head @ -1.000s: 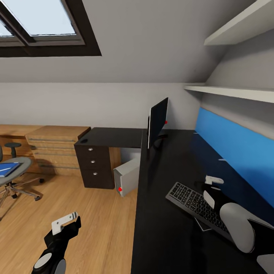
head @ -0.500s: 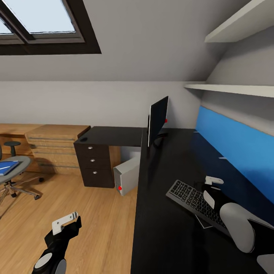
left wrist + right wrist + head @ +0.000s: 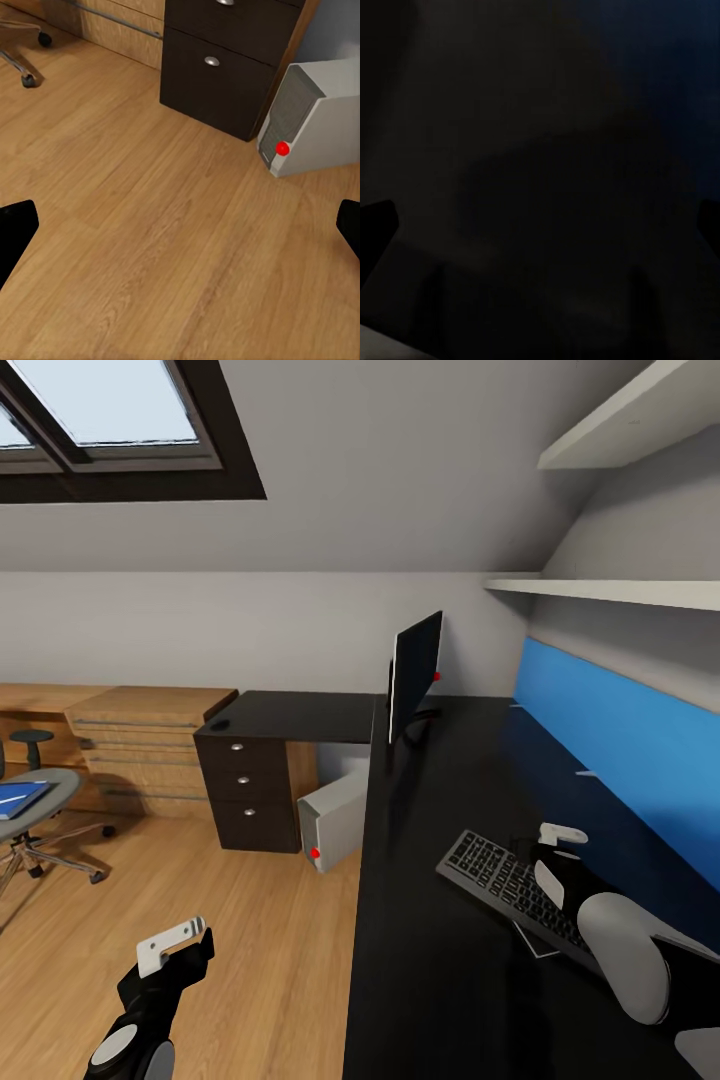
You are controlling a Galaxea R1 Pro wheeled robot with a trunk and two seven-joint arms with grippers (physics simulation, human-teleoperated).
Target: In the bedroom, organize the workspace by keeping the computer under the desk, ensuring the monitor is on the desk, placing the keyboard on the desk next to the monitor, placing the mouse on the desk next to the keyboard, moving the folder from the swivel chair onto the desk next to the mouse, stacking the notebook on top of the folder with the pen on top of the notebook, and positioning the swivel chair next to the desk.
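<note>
The black-topped desk (image 3: 440, 980) fills the right side of the head view. The monitor (image 3: 415, 678) stands on it, seen nearly edge-on. The keyboard (image 3: 505, 887) lies at an angle near the blue back panel, with a thin grey notebook (image 3: 536, 946) poking out from under it. My right gripper (image 3: 548, 847) hovers open just past the keyboard; in its wrist view the fingers (image 3: 376, 229) stand wide apart over dark desktop. The computer (image 3: 335, 822) (image 3: 319, 116) leans under the desk. The mouse (image 3: 220, 727) sits on the desk's side wing. The folder (image 3: 18, 798) lies on the swivel chair (image 3: 45, 805). My left gripper (image 3: 178, 952) is open above the floor.
Black drawers (image 3: 245, 790) (image 3: 225, 64) stand beside the computer, with a light wooden drawer chest (image 3: 145, 750) further left. The chair's caster legs (image 3: 24, 45) reach onto the wooden floor (image 3: 250, 960). White shelves (image 3: 610, 598) hang above the blue panel (image 3: 610, 745).
The head view has barely shifted, with the chair still at the picture's left edge. Both arms and the desk's things have stayed put.
</note>
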